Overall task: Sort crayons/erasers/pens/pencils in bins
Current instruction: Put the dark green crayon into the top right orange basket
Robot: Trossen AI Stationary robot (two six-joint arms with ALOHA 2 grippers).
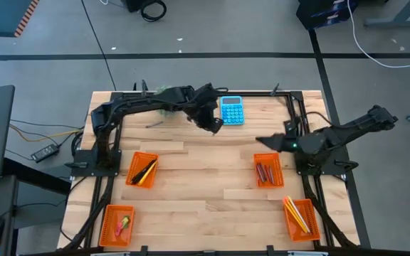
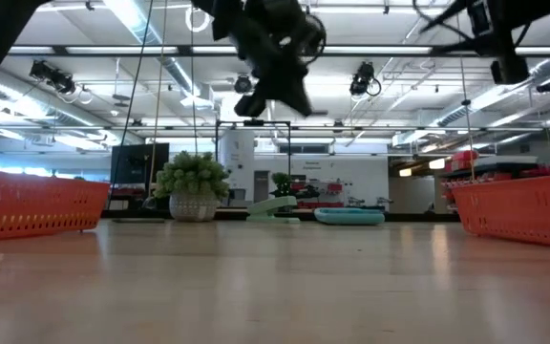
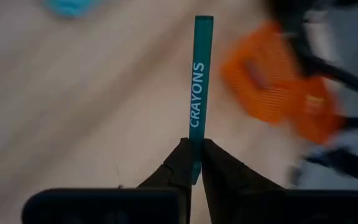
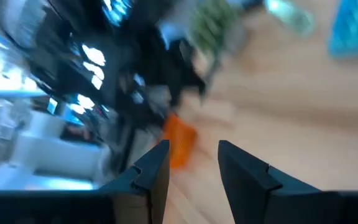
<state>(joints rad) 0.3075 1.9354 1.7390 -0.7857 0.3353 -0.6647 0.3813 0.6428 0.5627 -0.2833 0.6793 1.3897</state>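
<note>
Jaws of the left gripper (image 3: 192, 163) pinch a teal crayon (image 3: 199, 81) that juts straight out beyond them; the right gripper (image 4: 193, 155) stands spread, nothing between.

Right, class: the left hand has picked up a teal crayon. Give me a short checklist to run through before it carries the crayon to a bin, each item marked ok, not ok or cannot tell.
1. Left hand shut on the teal crayon: ok.
2. Crayon gripped near one end, sticking straight out: ok.
3. Crayon lifted off the wooden table: ok.
4. Bin holding reddish crayons has room: ok.
5. Right hand open, empty: ok.
6. Right hand clear of the path to that bin: not ok, it hovers beside it.
</note>
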